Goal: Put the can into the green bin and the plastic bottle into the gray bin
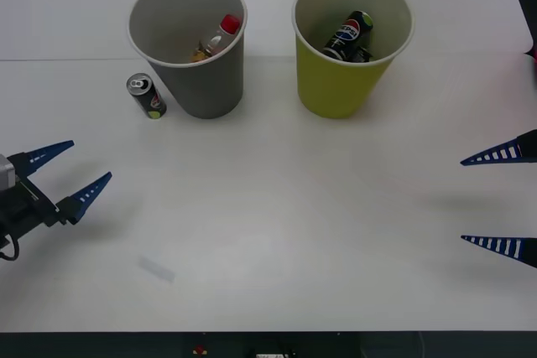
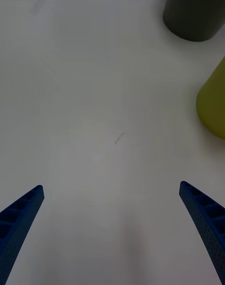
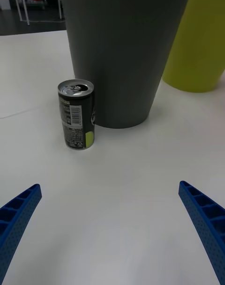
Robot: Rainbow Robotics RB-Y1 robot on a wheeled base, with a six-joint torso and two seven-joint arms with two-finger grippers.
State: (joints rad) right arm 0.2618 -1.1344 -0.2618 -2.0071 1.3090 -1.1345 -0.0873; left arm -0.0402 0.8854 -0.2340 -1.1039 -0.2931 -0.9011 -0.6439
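Gray bin (image 1: 201, 90): stands on the white bench (image 1: 277, 232), far left of centre; the bottle (image 1: 216, 38) with its red cap already lies inside it, tilted against the wall.
Green bin (image 1: 340, 81): just to the right of the gray one, the two apart; a dark can with a blue and red logo (image 1: 351, 35) lies inside it.
Can (image 1: 146, 95): the small black one with the lime spot is upright on the bench, just beside the gray bin on its left, not touching as far as I can tell — not yet binned.
Left tool (image 1: 77, 172): spread wide and empty, low at the left edge, pointing toward the can; in the left wrist view the can sits ahead between the fingers but well short of them.
Right tool (image 1: 497, 200): also spread wide, empty, waiting at the right edge near the green bin's side.
Progress: the bottle half looks done; the green bin holds two cans, but the slim can is left out.
Left to do: my guess — the left tool goes forward, takes the can and carries it past the gray bin to the green one.
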